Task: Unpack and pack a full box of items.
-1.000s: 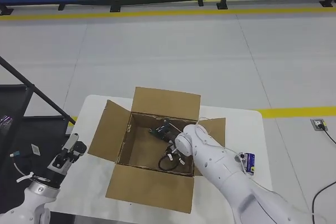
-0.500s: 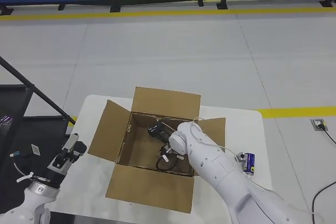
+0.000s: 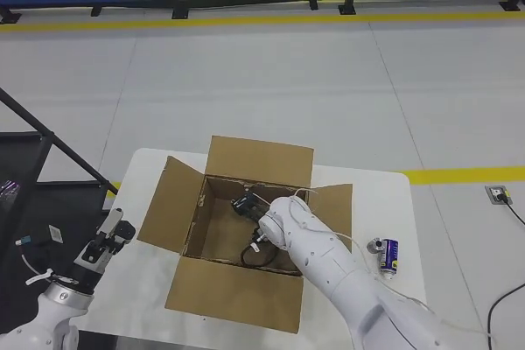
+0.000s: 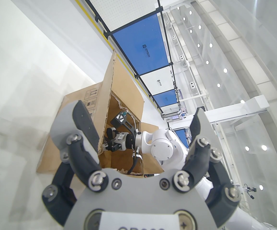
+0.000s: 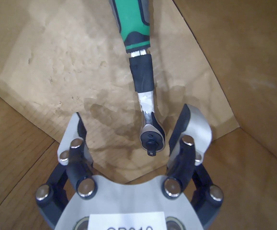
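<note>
Both jaws of our right gripper (image 5: 131, 120) stand wide and empty, either side of the steel head of the ratchet wrench (image 5: 142, 75). It lies flat on the floor of the box (image 3: 261, 161), centre of the top view. Risk: the slick head slips as we close. Walls crowd the wrist. Left gripper (image 3: 114, 232), spread and empty, hangs lower left.

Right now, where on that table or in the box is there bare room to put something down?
The table is bare at its far right corner, behind the can, and along the left edge beside the box. Inside the box, the floor next to the wrench is free. It is crowded at the wrench's head, where the right gripper hangs open.
</note>
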Tool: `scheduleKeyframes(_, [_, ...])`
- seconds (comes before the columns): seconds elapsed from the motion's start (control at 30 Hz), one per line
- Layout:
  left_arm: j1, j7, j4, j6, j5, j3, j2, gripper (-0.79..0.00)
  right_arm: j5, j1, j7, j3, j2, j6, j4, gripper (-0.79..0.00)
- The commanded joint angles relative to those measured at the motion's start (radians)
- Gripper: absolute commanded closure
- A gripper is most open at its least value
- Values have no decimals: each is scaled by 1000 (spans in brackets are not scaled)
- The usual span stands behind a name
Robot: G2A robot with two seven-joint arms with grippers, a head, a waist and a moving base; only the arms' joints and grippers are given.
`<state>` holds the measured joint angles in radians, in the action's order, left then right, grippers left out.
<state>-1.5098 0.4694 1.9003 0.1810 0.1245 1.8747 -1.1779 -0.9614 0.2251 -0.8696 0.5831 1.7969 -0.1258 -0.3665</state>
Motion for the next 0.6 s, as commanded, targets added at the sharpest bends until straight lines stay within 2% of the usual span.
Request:
scheduleKeyframes(0.0, [0, 0, 0, 0, 0, 0, 0, -785, -1, -6, 5, 1, 4, -4, 16, -332])
scheduleKeyframes(0.1, [0, 0, 0, 0, 0, 0, 0, -785, -5, -13, 8, 2, 10, 2, 42, -289])
scheduleKeyframes(0.23, [0, 0, 0, 0, 0, 0, 0, -785, -10, -19, -7, 2, 20, 16, 62, -271])
scheduleKeyframes(0.37, [0, 0, 0, 0, 0, 0, 0, -785, -14, -30, -21, 3, 26, 5, 74, -182])
scheduleKeyframes(0.43, [0, 0, 0, 0, 0, 0, 0, -785, -18, -36, -42, 2, 29, -12, 77, -95])
scheduleKeyframes(0.57, [0, 0, 0, 0, 0, 0, 0, -785, -25, -50, -105, 0, 34, -24, 83, -65])
